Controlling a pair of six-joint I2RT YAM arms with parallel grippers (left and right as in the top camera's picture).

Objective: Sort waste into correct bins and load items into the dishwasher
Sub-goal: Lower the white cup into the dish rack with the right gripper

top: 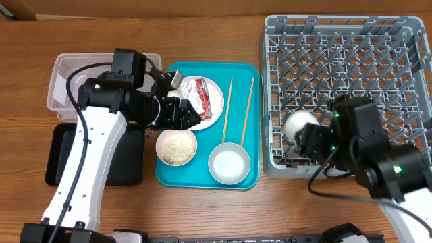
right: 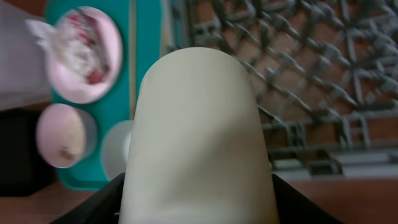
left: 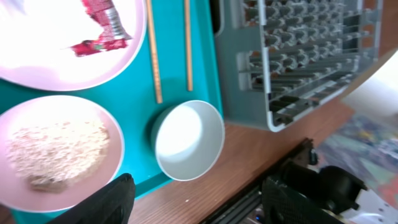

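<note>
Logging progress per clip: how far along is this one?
Nothing looks finished. In hand: the right pincer holds the white cup at a corner of the dish rack; the left pincer, open, hovers by the plate. Left on the teal tray: plate with wrapper and tissue, pink bowl of grains, white bowl, chopsticks.

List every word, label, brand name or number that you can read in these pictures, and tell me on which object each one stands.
No text can be read in any view.
red foil wrapper: any print on it is too blurred to read.
white cup: plain, no lettering visible.
dish rack: plain grey, no label visible.
</note>
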